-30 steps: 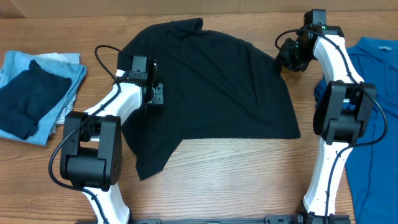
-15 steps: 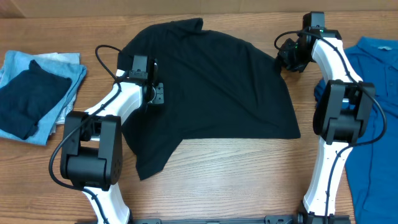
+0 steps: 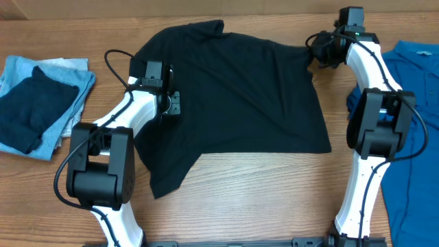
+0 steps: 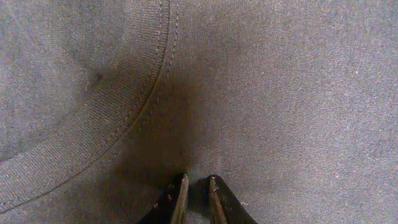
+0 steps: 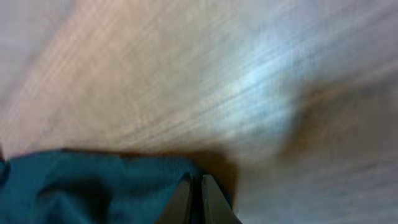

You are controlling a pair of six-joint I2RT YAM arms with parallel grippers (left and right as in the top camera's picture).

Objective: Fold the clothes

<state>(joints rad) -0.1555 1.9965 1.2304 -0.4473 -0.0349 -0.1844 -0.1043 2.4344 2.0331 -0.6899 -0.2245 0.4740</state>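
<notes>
While a folded pile sits at left, the black shirt lies unfolded (blue shirt waiting), left gripper resting part open and right gripper pinched shut on its cloth.

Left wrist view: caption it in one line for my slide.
Left gripper resting on black shirt fabric near a stitched hem.

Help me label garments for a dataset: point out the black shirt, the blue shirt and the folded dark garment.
black shirt (image 3: 240, 103), overhead view, middle of its body.
blue shirt (image 3: 422, 75), overhead view, its upper half.
folded dark garment (image 3: 34, 110), overhead view, its centre.
</notes>
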